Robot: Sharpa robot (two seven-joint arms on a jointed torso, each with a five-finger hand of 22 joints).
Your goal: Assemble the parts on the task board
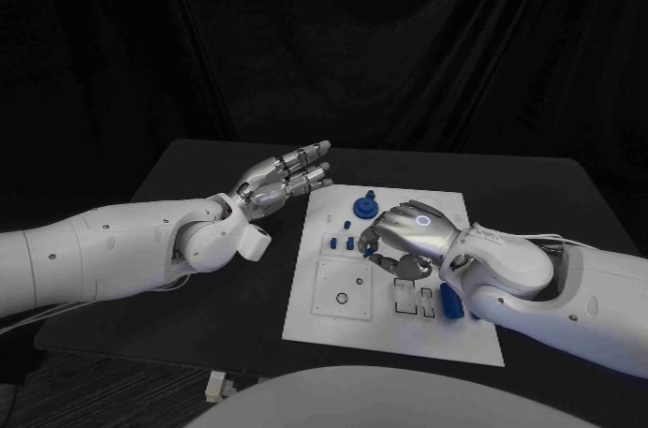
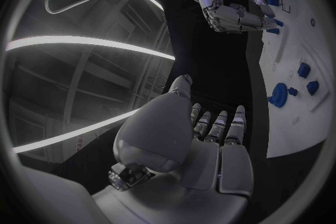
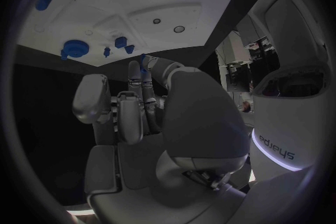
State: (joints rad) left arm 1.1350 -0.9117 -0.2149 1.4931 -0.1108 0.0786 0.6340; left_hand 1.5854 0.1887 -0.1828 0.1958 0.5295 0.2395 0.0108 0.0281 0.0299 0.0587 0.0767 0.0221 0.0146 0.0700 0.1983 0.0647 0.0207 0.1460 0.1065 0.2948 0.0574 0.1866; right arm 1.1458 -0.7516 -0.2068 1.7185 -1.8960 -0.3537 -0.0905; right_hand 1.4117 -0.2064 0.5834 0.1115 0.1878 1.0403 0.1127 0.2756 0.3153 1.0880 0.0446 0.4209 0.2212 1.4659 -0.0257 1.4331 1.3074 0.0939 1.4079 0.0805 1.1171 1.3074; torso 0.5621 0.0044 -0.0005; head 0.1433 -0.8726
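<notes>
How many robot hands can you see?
2. The left robot hand hovers, fingers straight, by the task board's far left corner; the right robot hand curls over the board's middle.

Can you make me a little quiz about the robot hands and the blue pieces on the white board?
1. True or false: the left robot hand is holding a blue piece.
2. Which robot hand is over the task board? A) left B) right C) both
3. Fill in: the round blue part stands near the board's ____ edge, far or near from the robot.

Key:
1. False. It hangs beside the board, fingers stretched out, with nothing in it.
2. B. The right robot hand curls its fingers down over the small blue parts in the middle of the board; it seems to grip one.
3. Far.
</notes>
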